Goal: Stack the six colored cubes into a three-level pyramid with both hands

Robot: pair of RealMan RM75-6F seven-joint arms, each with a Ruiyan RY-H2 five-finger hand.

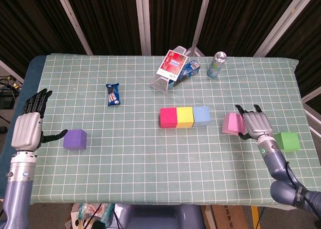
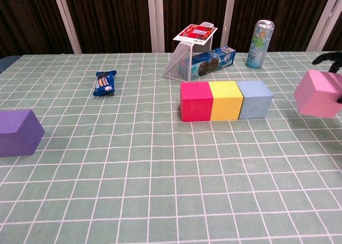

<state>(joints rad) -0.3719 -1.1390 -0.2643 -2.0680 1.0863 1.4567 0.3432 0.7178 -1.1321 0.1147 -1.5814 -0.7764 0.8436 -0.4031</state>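
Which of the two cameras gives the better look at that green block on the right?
The head view. The green cube shows whole there, resting on the table beside the right hand, which holds the pink cube. The chest view does not show the green cube at all.

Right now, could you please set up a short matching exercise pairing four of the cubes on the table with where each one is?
Things:
1. pink cube
2. purple cube
3. yellow cube
4. green cube

Places:
A. middle of the row of three cubes
B. on the cloth beside the left hand
C. held off the cloth by the right hand
D. near the table's right edge, past the right hand

Pairs: 1-C, 2-B, 3-A, 4-D
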